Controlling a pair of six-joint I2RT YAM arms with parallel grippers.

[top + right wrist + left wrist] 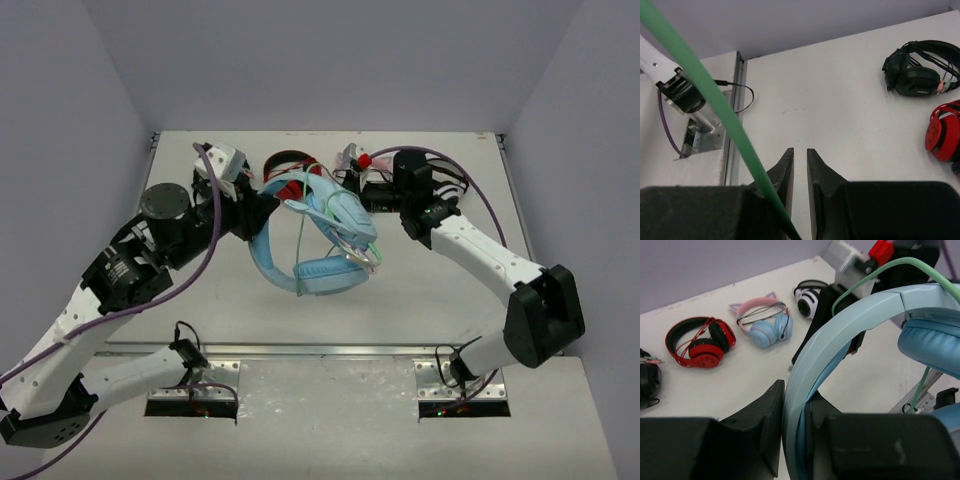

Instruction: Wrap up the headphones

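left gripper (795, 410) clamped on headband (840, 330), steadying headphones (320, 250) raised between both claws; right gripper (800, 160) narrow, cable (705, 85) entering slit low, likely pinched for winding

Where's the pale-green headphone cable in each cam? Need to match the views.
Top external: the cable is a thin line at frame centre, crossing the blue headphones.
Left wrist: the cable arcs over the blue headband, top right.
Right wrist: the cable is a thick diagonal from top left to bottom centre.
Shared landmark: red headphones.
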